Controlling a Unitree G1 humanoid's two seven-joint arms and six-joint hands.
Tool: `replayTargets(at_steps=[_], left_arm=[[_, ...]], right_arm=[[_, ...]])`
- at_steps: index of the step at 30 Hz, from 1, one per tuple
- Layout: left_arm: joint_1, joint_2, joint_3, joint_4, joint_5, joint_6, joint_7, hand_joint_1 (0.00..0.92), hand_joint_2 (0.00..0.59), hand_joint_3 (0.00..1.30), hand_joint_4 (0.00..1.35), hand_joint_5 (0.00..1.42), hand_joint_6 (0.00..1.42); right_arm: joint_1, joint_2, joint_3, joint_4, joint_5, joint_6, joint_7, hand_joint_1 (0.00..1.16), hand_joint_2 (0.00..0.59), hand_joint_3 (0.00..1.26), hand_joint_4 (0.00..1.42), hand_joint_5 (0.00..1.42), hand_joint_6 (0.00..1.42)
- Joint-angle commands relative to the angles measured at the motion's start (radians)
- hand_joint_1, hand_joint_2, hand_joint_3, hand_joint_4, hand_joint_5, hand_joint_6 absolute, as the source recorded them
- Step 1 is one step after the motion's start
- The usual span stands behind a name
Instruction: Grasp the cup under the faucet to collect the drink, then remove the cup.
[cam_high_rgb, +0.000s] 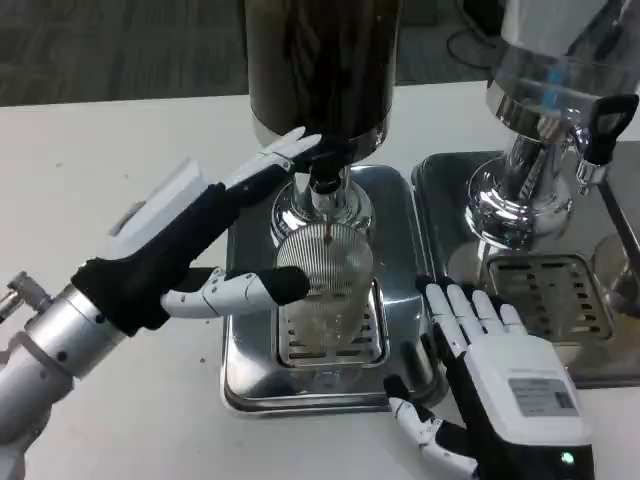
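A clear ribbed cup (325, 285) is standing upright on the grated drip tray (300, 385) of the near-left drink dispenser (320, 70), directly beneath its faucet (326, 185), and a thin dark stream is falling into it. The left hand (195, 250) is reaching in from the left; its upper fingers are lying against the faucet lever while its thumb is held out in front of the cup, not grasping it. The right hand (490, 385) is resting released, fingers spread, at the tray's near right corner, apart from the cup. A second dispenser (545, 120) is standing to the far right.
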Motion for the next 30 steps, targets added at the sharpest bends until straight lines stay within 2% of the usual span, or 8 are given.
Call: replayTargets(at_steps=[1, 5, 12, 13, 18, 21, 24, 30], left_arm=[[0.019, 0.046, -0.046, 0.004, 0.169, -0.041, 0.043, 0.000, 0.081, 0.14, 0.02, 0.17, 0.15], [0.036, 0.078, -0.060, -0.014, 0.263, -0.048, 0.126, 0.000, 0.088, 0.14, 0.01, 0.16, 0.15], [0.048, 0.112, -0.086, -0.033, 0.340, -0.043, 0.224, 0.000, 0.085, 0.13, 0.00, 0.12, 0.11], [0.053, 0.115, -0.084, -0.042, 0.356, -0.045, 0.243, 0.000, 0.085, 0.13, 0.00, 0.12, 0.11], [0.058, 0.130, -0.088, -0.070, 0.394, -0.043, 0.298, 0.000, 0.091, 0.13, 0.00, 0.10, 0.11], [0.052, 0.136, -0.102, -0.068, 0.381, -0.039, 0.298, 0.000, 0.092, 0.13, 0.00, 0.10, 0.10], [0.050, 0.139, -0.117, -0.076, 0.385, -0.038, 0.301, 0.000, 0.092, 0.13, 0.00, 0.10, 0.10], [0.064, 0.150, -0.124, -0.109, 0.384, -0.031, 0.311, 0.000, 0.093, 0.13, 0.00, 0.10, 0.09]], right_arm=[[-0.009, 0.006, -0.007, 0.017, 0.023, -0.010, -0.017, 0.23, 0.355, 0.00, 0.00, 0.00, 0.00], [-0.006, 0.012, -0.010, 0.020, 0.041, -0.006, -0.022, 0.21, 0.339, 0.00, 0.00, 0.00, 0.00], [-0.005, 0.019, -0.020, 0.016, 0.077, -0.009, -0.023, 0.21, 0.336, 0.00, 0.00, 0.00, 0.01], [-0.004, 0.021, -0.023, 0.015, 0.085, -0.010, -0.024, 0.20, 0.319, 0.00, 0.00, 0.00, 0.01], [-0.044, 0.048, -0.081, 0.017, 0.277, -0.074, 0.036, 0.19, 0.251, 0.00, 0.00, 0.00, 0.03], [-0.097, 0.041, -0.078, 0.024, 0.292, -0.056, 0.094, 0.21, 0.230, 0.00, 0.00, 0.00, 0.03], [-0.127, 0.040, -0.095, 0.044, 0.355, -0.055, 0.150, 0.23, 0.214, 0.00, 0.00, 0.00, 0.02], [-0.174, 0.053, -0.113, 0.082, 0.438, -0.065, 0.190, 0.27, 0.220, 0.00, 0.00, 0.00, 0.01]])
